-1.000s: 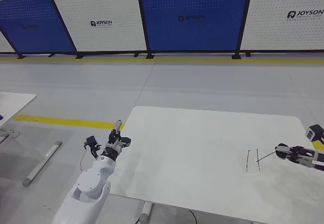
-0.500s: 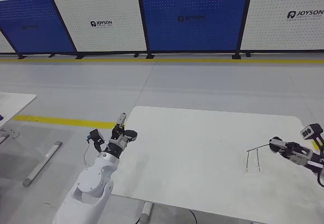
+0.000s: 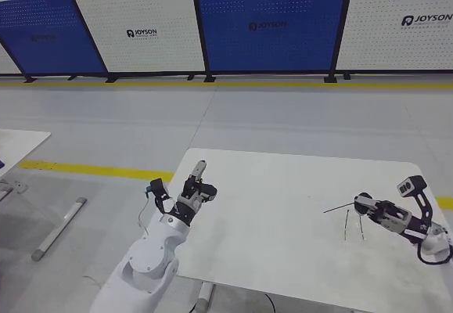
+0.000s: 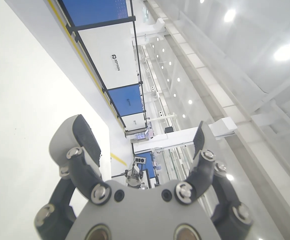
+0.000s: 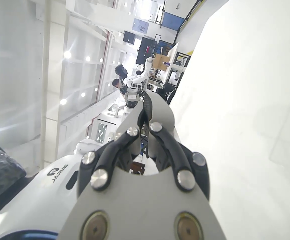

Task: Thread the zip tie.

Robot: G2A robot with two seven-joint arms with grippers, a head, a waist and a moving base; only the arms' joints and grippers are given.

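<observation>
**A:** Where is the zip tie (image 3: 340, 208)?

**B:** Over the right part of the bench (image 3: 273, 211), pinched at one end by the right gripper (image 3: 360, 203). From the gripper's tips the thin dark strip runs out toward the bench's middle, sloping a little toward the bench's near edge.

**A:** So that gripper is clamped on it?

**B:** Yes. In the right wrist view its fingers (image 5: 160, 112) are pressed together, with no gap between the pads.

**A:** Is the tie touching the bench?

**B:** No. It is held in the air, well off the top.

**A:** Anything else lying there?

**B:** One spare tie (image 3: 346, 224) and a second spare tie (image 3: 361, 228) lie flat on the bench, side by side but apart. They are just on the near-edge side of the held tie, near the right gripper's tips. Both run roughly from the bench's far edge toward its near edge.

**A:** And the other arm?

**B:** The left gripper (image 3: 203, 177) is at the bench's left edge, well apart from all three ties, pointing about level, out over the bench top. Its jaws stand wide apart with nothing between them. The left wrist view shows its dark pads (image 4: 85, 136) facing each other across the gap.
</observation>
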